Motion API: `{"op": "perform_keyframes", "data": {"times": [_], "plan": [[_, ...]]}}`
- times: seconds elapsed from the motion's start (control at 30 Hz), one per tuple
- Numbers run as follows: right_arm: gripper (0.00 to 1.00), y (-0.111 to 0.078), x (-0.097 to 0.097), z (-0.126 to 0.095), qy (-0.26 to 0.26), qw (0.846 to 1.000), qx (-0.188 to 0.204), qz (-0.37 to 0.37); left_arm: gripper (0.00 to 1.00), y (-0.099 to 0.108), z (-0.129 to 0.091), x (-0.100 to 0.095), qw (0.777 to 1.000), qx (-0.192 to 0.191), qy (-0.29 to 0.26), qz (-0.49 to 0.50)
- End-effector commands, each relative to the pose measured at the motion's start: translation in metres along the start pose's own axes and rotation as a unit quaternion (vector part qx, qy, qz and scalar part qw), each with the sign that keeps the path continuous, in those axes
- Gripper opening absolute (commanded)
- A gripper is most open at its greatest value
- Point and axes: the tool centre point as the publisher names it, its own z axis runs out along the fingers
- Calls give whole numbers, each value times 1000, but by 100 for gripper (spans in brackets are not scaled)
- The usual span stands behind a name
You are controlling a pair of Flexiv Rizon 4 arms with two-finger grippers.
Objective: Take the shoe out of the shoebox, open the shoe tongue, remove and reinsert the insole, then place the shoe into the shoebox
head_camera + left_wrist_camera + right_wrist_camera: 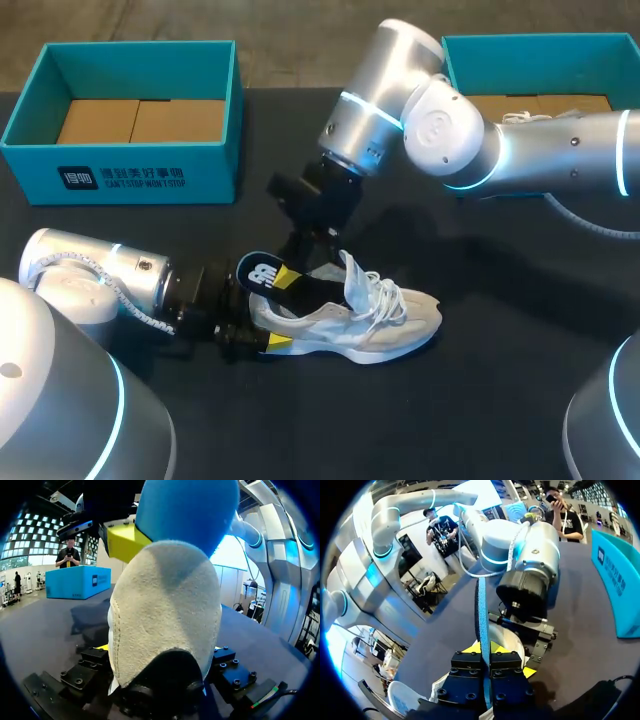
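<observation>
Shoe heel in closed left jaws, insole edge in closed right jaws, clear of shoeboxes.

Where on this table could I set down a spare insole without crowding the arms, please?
The widest bare table lies in front of the shoe, toward the robot. Another patch is beyond its toe, before the right shoebox. A narrow strip runs before the left shoebox. Avoid the heel: the left gripper clamps it and the right gripper holds the insole there.
</observation>
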Motion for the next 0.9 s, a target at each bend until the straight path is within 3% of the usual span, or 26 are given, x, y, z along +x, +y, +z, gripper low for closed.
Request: {"op": "perform_keyframes", "data": {"times": [0.03, 0.53, 0.9], "plan": [[0, 4, 9, -9, -20, 1000, -3, -6, 0, 6, 0, -1, 1000, 0, -1, 0], [0, 30, 12, -33, -71, 997, -22, -29, 0, 6, 0, -1, 1000, 0, -1, 0], [0, 30, 12, -33, -71, 997, -22, -29, 0, 6, 0, -1, 1000, 0, -1, 0]]}}
